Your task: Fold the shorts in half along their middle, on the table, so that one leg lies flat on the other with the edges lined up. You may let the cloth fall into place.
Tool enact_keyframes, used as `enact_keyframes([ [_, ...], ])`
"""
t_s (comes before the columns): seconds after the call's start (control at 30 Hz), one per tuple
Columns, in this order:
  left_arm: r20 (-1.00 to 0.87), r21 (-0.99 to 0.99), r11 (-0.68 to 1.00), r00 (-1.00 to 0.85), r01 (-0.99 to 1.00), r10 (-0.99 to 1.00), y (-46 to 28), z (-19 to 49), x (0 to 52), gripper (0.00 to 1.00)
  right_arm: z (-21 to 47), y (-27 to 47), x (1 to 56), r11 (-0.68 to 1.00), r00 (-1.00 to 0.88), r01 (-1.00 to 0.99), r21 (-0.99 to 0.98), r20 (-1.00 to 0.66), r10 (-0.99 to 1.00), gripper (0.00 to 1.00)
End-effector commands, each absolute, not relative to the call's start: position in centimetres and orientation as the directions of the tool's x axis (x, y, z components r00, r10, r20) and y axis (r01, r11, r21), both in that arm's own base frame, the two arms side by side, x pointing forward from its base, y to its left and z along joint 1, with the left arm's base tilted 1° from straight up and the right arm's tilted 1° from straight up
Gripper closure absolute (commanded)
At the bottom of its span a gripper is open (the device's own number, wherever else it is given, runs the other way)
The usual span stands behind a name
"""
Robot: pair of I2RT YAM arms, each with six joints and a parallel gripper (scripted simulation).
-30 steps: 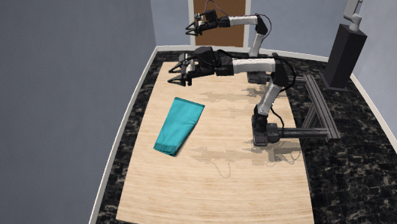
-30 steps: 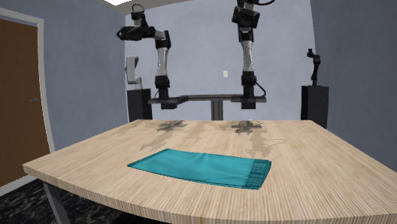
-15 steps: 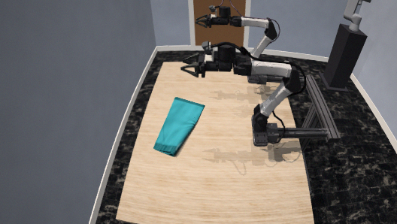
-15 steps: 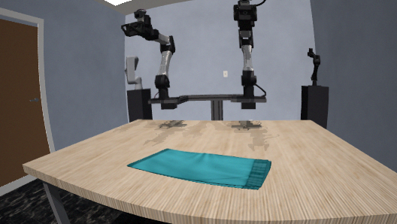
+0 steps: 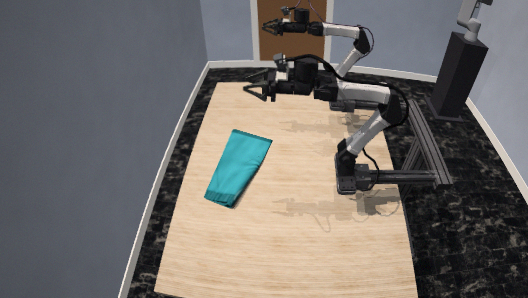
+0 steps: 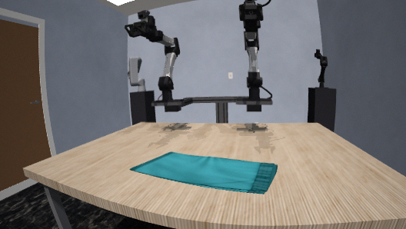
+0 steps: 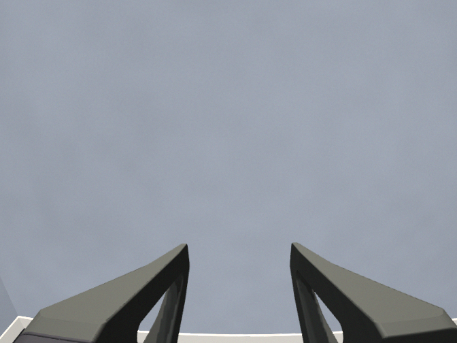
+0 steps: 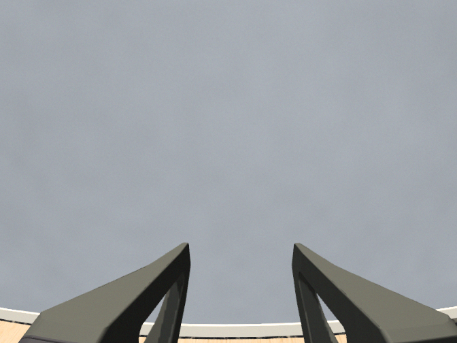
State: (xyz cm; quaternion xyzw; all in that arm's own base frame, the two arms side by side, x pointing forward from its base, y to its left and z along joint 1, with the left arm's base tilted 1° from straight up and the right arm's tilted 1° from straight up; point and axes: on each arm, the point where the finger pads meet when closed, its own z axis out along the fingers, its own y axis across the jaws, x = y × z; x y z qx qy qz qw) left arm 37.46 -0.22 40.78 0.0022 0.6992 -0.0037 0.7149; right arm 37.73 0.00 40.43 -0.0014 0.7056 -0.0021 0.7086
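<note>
In the exterior view, the near edge of the table is at the front. Closer to this edge than to the far one lie the teal shorts, flat on the wood. They are folded into one long shape, leg over leg. The darker gathered waistband points to the right edge of the table, and the leg opening points to the left edge, on the side of the door. The long sides are almost lined up; at the near corner of the waistband, the layers show a little step. Light wrinkles go across the top layer.

Farther back, both arms are raised high, well apart from the cloth. The left gripper has its fingers apart, partly open, with nothing between them. The right gripper is in the same state, fingers apart and holding nothing.

At the far edge of the table stands the dark metal frame, which carries both arms. Behind, at the two sides, are black pedestals, and last comes the blue-grey wall, with a small white plate on it.
</note>
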Motion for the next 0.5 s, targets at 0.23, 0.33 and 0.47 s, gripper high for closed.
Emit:
enact_keyframes([
  [0.23,-0.995,0.002,1.0,0.098,-0.006,0.003,0.1,43.8,36.5,0.46,42.2,0.2,37.7,1.0,0.043,-0.005,-0.01,-0.999,-0.01,0.46],
  [0.33,-0.995,0.002,1.0,0.098,-0.006,0.003,0.1,43.8,36.5,0.46,42.2,0.2,37.7,1.0,0.043,-0.005,-0.01,-0.999,-0.01,0.46],
  [0.47,-0.995,0.002,1.0,0.098,-0.006,0.003,0.1,43.8,36.5,0.46,42.2,0.2,37.7,1.0,0.043,-0.005,-0.01,-0.999,-0.01,0.46],
])
